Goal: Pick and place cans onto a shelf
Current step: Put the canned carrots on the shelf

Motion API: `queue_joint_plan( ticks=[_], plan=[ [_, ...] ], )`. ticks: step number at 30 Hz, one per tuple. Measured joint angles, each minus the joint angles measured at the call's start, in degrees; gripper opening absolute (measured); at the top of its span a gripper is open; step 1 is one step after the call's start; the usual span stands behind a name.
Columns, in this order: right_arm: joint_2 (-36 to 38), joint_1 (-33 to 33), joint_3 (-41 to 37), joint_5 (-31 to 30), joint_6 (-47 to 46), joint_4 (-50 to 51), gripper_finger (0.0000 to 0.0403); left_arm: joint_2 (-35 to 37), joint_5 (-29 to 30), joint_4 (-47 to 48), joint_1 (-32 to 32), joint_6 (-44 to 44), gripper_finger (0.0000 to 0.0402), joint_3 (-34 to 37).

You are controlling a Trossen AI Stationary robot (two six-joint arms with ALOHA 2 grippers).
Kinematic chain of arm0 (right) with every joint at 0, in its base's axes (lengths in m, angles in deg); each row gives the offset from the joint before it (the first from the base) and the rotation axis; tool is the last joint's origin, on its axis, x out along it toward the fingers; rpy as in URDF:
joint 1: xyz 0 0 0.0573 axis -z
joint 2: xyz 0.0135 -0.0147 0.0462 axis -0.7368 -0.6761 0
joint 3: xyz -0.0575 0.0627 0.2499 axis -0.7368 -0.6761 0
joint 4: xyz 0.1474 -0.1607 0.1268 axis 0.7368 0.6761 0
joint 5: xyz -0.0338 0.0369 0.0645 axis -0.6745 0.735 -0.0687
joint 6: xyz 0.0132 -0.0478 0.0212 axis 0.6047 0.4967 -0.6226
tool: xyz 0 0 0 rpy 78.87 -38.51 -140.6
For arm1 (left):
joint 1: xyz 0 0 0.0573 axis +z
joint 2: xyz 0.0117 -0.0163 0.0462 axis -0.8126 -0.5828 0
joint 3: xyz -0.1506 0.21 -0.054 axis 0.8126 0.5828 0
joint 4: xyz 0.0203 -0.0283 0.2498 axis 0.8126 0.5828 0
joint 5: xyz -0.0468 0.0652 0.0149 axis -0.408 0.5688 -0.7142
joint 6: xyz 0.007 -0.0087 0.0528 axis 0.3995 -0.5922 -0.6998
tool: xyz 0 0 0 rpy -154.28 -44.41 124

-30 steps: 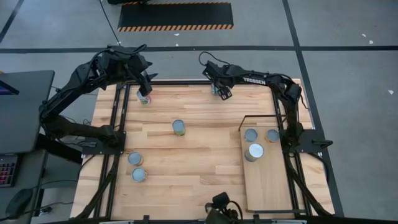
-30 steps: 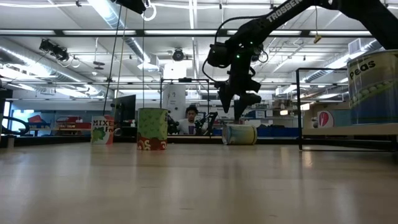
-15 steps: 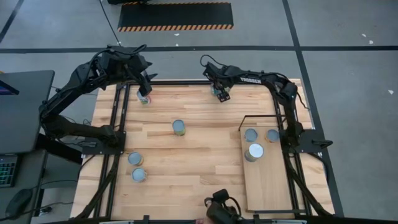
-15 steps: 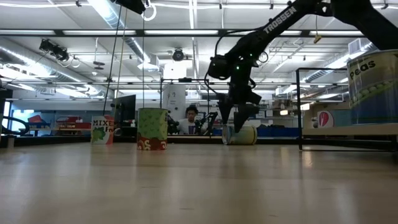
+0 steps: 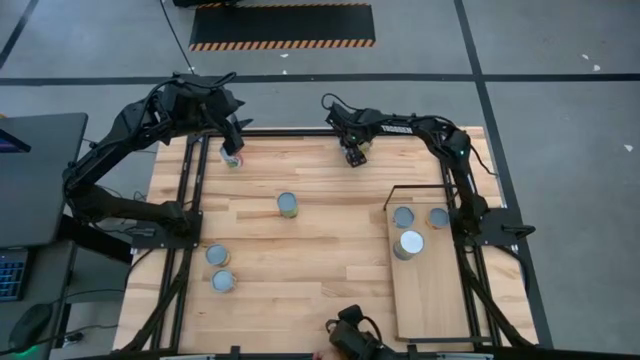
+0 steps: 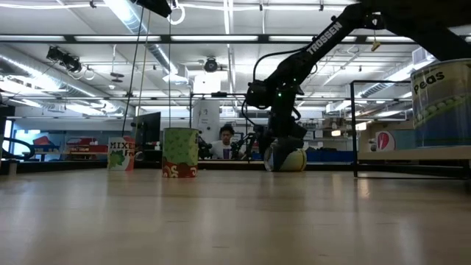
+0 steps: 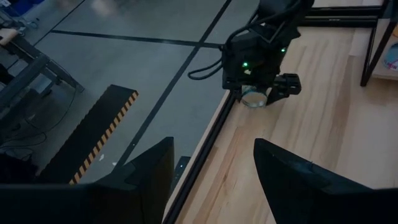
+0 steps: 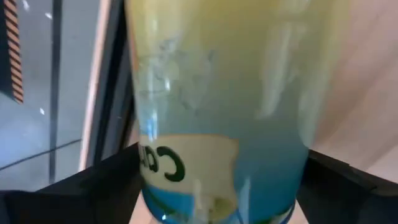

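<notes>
Dropping since a second ago, the right gripper (image 5: 352, 153) now straddles the toppled can (image 6: 285, 159) at the table's 12 o'clock edge with fingers apart, ready to clamp; 3 cans sit on the shelf (image 5: 435, 295).

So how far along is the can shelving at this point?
Done: three cans stand on the shelf. In hand: the right gripper is down around a can lying on its side at the table's far edge, fingers open either side, not yet gripped. Left: four cans on the table, one under the waiting left gripper, plus the lying one.
</notes>
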Motion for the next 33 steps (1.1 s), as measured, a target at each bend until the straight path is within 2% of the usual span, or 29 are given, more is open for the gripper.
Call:
queue_joint_plan(
  ticks=[5, 9, 15, 18, 25, 29, 33],
  plan=[
    [0.5, -0.5, 0.0, -0.2, 1.4, 1.3, 0.0323, 0.0, -0.1, -0.2, 0.0, 0.2, 0.0227, 0.0],
    [1.3, -1.3, 0.0, 0.1, 3.7, 0.1, 0.0322, 0.1, -1.6, -0.3, 0.0, 0.7, 0.0227, 0.0],
    [8.9, -2.0, 0.0, 0.5, 19.4, 1.4, 0.0329, 2.3, -6.4, -0.6, 0.0, 2.5, 0.0227, 0.0],
    [14.5, -1.9, 0.0, 4.3, 29.1, 1.6, 0.0329, 3.8, -6.7, -0.9, 0.0, 3.3, 0.0226, 0.0],
    [27.5, -5.9, 0.0, 18.6, 45.7, 5.4, 0.0328, 6.4, -8.8, -1.7, -0.3, 5.5, 0.0226, 0.0],
    [34.1, -11.9, 0.0, 23.0, 51.8, 13.0, 0.0327, 6.6, -14.4, -1.8, -1.7, 9.4, 0.0226, 0.0],
    [39.9, -21.4, 0.0, 26.5, 53.7, 20.3, 0.0326, 6.7, -17.2, -2.8, -5.1, 13.1, 0.0226, 0.0]
  ],
)
